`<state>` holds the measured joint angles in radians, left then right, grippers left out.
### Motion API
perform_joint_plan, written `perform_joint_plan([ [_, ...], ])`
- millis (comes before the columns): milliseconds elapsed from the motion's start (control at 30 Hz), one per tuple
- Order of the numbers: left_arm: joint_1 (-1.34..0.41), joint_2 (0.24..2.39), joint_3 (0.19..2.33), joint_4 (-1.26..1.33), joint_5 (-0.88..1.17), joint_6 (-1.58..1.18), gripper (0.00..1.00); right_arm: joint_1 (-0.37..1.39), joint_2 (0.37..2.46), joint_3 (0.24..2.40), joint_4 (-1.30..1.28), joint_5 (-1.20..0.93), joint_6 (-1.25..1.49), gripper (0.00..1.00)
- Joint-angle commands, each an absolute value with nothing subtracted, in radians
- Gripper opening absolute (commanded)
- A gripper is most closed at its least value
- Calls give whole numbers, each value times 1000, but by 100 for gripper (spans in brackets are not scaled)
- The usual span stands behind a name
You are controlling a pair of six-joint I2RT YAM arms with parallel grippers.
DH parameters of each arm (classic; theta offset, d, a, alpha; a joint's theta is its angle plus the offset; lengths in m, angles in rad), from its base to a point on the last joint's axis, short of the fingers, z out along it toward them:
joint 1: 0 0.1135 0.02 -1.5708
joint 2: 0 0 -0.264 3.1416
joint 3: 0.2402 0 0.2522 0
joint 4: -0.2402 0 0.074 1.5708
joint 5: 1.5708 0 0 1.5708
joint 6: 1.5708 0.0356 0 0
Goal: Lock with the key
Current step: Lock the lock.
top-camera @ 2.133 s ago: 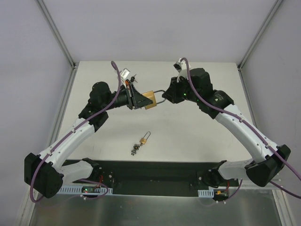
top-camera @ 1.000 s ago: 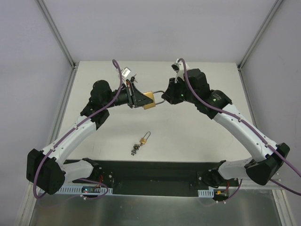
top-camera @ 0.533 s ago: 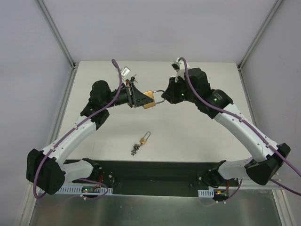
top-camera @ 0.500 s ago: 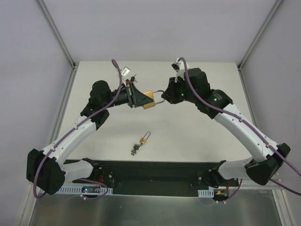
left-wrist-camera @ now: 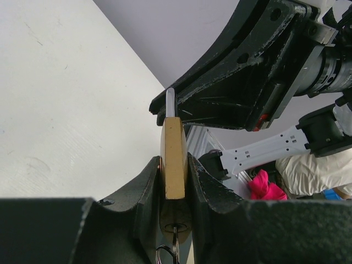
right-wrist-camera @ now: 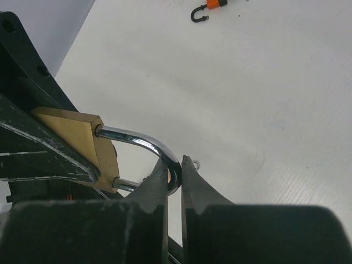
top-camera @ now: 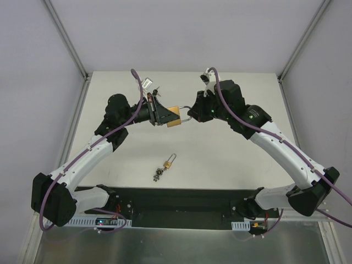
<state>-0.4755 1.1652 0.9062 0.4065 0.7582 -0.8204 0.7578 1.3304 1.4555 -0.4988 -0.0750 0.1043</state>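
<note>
Left hand [left-wrist-camera: 175,168]: narrow grip on flat faces of rectangular brass padlock [left-wrist-camera: 174,140], held in air above white counter [top-camera: 220,148], seen edge-on in left wrist view. Right hand [right-wrist-camera: 174,168]: pinched tight on bend of curved steel shackle [right-wrist-camera: 137,136], both shackle legs meeting padlock body. Hands facing each other, padlock between. Well apart, nearer arm bases, flat on counter: small second padlock with dark bits attached [top-camera: 166,164], too small to tell.

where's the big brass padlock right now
In the top view the brass padlock is between the arms, its body clamped in the left end effector and its shackle pinched by the right end effector, beyond the small padlock.
</note>
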Motion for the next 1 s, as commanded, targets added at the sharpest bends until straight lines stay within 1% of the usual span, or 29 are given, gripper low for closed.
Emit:
perform_joint_plan([
  [0,-531,1201,946,595,764,-801,0,890,1328,1505,-262,-485,222,1],
  [300,-537,1210,943,600,773,-782,0,900,1322,1514,-198,-589,233,1],
  [433,-540,1212,945,597,804,-749,0,900,1324,1528,-210,-627,213,1],
  [567,-540,1223,966,569,891,-703,0,905,1327,1528,-193,-683,216,1],
  [700,-541,1230,985,532,914,-667,0,911,1327,1519,-164,-719,225,1],
  [967,-548,1235,977,538,884,-654,0,917,1335,1454,21,-813,327,1],
])
